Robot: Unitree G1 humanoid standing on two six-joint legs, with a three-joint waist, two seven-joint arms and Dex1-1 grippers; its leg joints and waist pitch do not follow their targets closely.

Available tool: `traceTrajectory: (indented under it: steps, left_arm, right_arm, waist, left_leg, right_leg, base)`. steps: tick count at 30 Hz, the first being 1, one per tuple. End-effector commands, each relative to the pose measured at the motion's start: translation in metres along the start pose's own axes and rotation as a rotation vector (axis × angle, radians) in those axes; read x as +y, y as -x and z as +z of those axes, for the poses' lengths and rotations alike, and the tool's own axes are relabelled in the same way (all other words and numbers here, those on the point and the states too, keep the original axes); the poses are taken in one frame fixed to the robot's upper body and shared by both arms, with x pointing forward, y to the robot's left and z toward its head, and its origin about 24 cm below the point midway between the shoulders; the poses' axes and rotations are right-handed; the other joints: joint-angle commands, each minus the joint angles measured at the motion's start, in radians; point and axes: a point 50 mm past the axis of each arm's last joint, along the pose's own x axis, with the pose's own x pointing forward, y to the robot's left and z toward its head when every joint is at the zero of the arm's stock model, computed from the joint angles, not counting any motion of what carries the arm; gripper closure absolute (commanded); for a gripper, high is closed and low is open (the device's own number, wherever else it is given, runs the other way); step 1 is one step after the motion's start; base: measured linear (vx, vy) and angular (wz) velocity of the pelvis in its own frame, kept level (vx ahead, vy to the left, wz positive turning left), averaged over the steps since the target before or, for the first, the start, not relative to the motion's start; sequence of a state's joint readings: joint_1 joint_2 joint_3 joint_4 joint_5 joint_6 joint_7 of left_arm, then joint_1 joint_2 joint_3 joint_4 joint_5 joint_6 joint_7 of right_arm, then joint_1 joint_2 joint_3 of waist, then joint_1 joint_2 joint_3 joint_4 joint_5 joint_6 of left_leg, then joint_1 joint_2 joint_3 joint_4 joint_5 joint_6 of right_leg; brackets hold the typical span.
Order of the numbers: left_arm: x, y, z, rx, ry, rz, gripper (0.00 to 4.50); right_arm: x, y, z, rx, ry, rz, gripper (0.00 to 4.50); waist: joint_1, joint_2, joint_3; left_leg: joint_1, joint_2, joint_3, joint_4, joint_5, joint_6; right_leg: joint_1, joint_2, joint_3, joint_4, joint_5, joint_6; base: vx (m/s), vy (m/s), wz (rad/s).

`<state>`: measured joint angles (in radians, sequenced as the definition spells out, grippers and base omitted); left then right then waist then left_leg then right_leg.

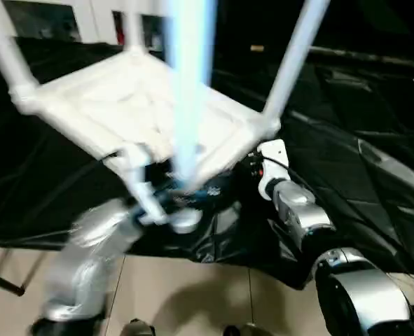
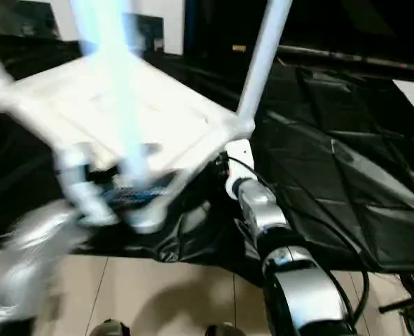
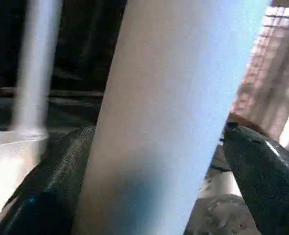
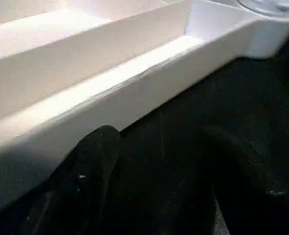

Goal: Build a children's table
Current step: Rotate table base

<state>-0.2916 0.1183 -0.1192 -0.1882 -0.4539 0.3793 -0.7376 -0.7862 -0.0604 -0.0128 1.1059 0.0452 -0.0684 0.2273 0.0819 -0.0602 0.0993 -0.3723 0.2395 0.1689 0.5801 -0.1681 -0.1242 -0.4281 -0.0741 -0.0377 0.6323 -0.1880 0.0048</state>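
1. Top lies underside-up on black sheeting, tilted. Ribs face me. Legs already stand in the far-left, far and right-hand sockets, all rising out of view.

2. L hand: fingers wide apart, one each side of a leg tube. Whether the pads press it I can't tell from the wrist cam; reads as bracketing more than clamping. In the head cam that leg is a blurred pale-blue streak rising from the near corner of the top, L forearm blurred below it.

3. R hand: fingers partly open, nothing between them. It sits just beside the top's long side wall, above the sheeting. Contact w/ wall: can't tell. R forearm reaches in under the right corner.

4. Step in hand, my read: seating the near-corner leg. All four legs visible.

5. To do it well: keep the tube in line w/ the socket axis before pushing; a canted tube will bind. Firm up L grip before loading it, else it may slip.

6. Use R hand to steady the side wall so the top doesn't skate on the sheeting.

7. Risk: tilted top may rock under the push.
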Motion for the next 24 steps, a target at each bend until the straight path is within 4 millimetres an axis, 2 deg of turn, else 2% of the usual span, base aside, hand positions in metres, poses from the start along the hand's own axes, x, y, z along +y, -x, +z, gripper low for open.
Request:
traceTrajectory:
  steps: [1,2,3,4,5,6,8,10,11,13,16,18,19,20,21,22,24]
  left_arm:
    - [-0.012,-0.015,-0.003,0.006,-0.01,-0.102,0.04]
    - [-0.004,-0.023,-0.007,0.03,-0.037,-0.078,0.04]
    - [-0.004,-0.024,-0.007,0.031,-0.038,-0.077,0.04]
    - [0.003,-0.027,-0.01,0.061,-0.075,-0.043,0.04]
    - [0.017,-0.029,-0.013,0.108,-0.13,0.018,0.04]
    - [0.02,-0.028,-0.014,0.118,-0.137,0.029,0.04]
    - [0.029,-0.027,-0.015,0.143,-0.157,0.065,0.04]
    - [0.065,-0.015,-0.013,0.243,-0.296,0.235,0.04]
    - [0.069,-0.013,-0.012,0.253,-0.314,0.258,0.04]
    - [0.081,-0.01,-0.01,0.269,-0.341,0.318,0.04]
    - [0.093,-0.012,-0.007,0.286,-0.394,0.383,0.04]
    - [0.099,-0.018,-0.004,0.283,-0.429,0.423,0.04]
    - [0.1,-0.024,-0.001,0.265,-0.443,0.442,0.04]
    - [0.1,-0.024,-0.001,0.265,-0.443,0.442,0.04]
    - [0.102,-0.032,0.001,0.238,-0.456,0.457,0.04]
    - [0.102,-0.034,0.001,0.23,-0.457,0.458,0.04]
    - [0.091,-0.051,0.003,0.141,-0.404,0.374,0.04]
  right_arm:
    - [0.015,-0.005,0.012,-0.04,0.008,0.073,1.48]
    - [0.012,-0.005,0.012,-0.041,0.013,0.055,1.48]
    - [0.012,-0.005,0.012,-0.041,0.013,0.054,1.48]
    - [0.009,-0.005,0.012,-0.041,0.016,0.034,1.48]
    - [0.001,-0.003,0.011,-0.043,0.013,-0.013,1.48]
    - [-0.001,-0.003,0.011,-0.044,0.011,-0.024,1.48]
    - [-0.007,-0.001,0.012,-0.051,0.004,-0.049,1.48]
    - [-0.03,0.008,0.013,-0.09,-0.023,-0.122,1.48]
    - [-0.033,0.009,0.012,-0.095,-0.024,-0.127,1.48]
    - [-0.043,0.015,0.01,-0.103,-0.027,-0.147,1.48]
    - [-0.058,0.026,0.004,-0.111,-0.024,-0.177,1.48]
    - [-0.066,0.033,0.0,-0.116,-0.015,-0.185,1.48]
    - [-0.069,0.037,-0.002,-0.119,-0.008,-0.186,1.48]
    - [-0.069,0.037,-0.002,-0.119,-0.008,-0.186,1.48]
    - [-0.071,0.042,-0.003,-0.126,-0.002,-0.183,1.48]
    - [-0.072,0.044,-0.003,-0.129,-0.001,-0.182,1.48]
    - [-0.072,0.052,-0.001,-0.155,0.001,-0.17,1.48]
  waist:
    - [0.007,0.01,-0.079]
    - [0.007,0.018,-0.08]
    - [0.007,0.016,-0.08]
    - [0.007,0.019,-0.081]
    - [0.008,0.022,-0.08]
    - [0.009,0.021,-0.079]
    - [0.01,0.021,-0.083]
    - [0.014,0.024,-0.085]
    - [0.017,0.023,-0.082]
    - [0.019,0.02,-0.079]
    - [0.022,0.022,-0.079]
    - [0.021,0.019,-0.08]
    - [0.025,0.024,-0.081]
    - [0.026,0.021,-0.081]
    - [0.03,0.022,-0.083]
    - [0.031,0.02,-0.081]
    - [0.042,0.02,-0.085]
  left_leg:
    - [0.001,-0.028,0.022,-0.051,-0.089,0.047]
    - [0.005,-0.027,0.023,-0.05,-0.087,0.051]
    - [0.006,-0.028,0.023,-0.049,-0.087,0.055]
    - [0.006,-0.027,0.023,-0.049,-0.088,0.054]
    - [0.007,-0.027,0.022,-0.051,-0.103,0.057]
    - [0.01,-0.027,0.023,-0.051,-0.113,0.055]
    - [0.008,-0.026,0.021,-0.051,-0.12,0.041]
    - [0.014,-0.028,0.022,-0.05,-0.119,0.043]
    - [0.014,-0.031,0.022,-0.051,-0.118,0.047]
    - [0.008,-0.028,0.019,-0.053,-0.154,0.018]
    - [0.013,-0.031,0.02,-0.053,-0.2,0.0]
    - [0.007,-0.031,0.017,-0.054,-0.195,-0.002]
    - [0.013,-0.031,0.02,-0.052,-0.198,0.0]
    - [0.012,-0.031,0.019,-0.051,-0.192,0.004]
    - [0.007,-0.031,0.017,-0.051,-0.18,0.006]
    - [0.009,-0.033,0.018,-0.051,-0.183,0.011]
    - [0.008,-0.03,0.017,-0.049,-0.165,0.019]
  right_leg:
    - [0.07,-0.029,0.026,-0.045,0.085,-0.228]
    - [0.067,-0.028,0.026,-0.046,0.1,-0.235]
    - [0.067,-0.027,0.026,-0.046,0.103,-0.237]
    - [0.068,-0.027,0.027,-0.044,0.109,-0.242]
    - [0.067,-0.026,0.026,-0.048,0.094,-0.241]
    - [0.066,-0.026,0.026,-0.05,0.081,-0.237]
    - [0.071,-0.031,0.026,-0.047,0.065,-0.237]
    - [0.067,-0.025,0.026,-0.049,0.074,-0.235]
    - [0.067,-0.023,0.025,-0.053,0.063,-0.224]
    - [0.072,-0.03,0.026,-0.052,0.01,-0.213]
    - [0.067,-0.03,0.027,-0.064,-0.077,-0.193]
    - [0.071,-0.032,0.027,-0.062,-0.084,-0.196]
    - [0.065,-0.03,0.028,-0.068,-0.086,-0.192]
    - [0.066,-0.03,0.028,-0.067,-0.076,-0.194]
    - [0.069,-0.031,0.027,-0.064,-0.065,-0.205]
    - [0.067,-0.03,0.027,-0.068,-0.07,-0.203]
    - [0.073,-0.034,0.028,-0.064,-0.035,-0.217]
  base:
    - [0.0,0.0,0.0]
    - [0.0,0.0,0.0]
    - [0.0,0.0,0.0]
    - [0.0,0.0,0.0]
    - [0.0,0.0,0.0]
    - [0.0,0.0,0.0]
    - [0.0,0.0,0.0]
    - [0.0,0.0,0.0]
    - [0.0,0.0,0.0]
    - [0.0,0.0,0.0]
    - [0.0,0.0,0.0]
    - [0.0,0.0,0.0]
    - [0.0,0.0,0.0]
    - [0.0,0.0,0.0]
    - [0.0,0.0,0.0]
    - [0.0,0.0,0.0]
    - [0.0,0.0,0.0]
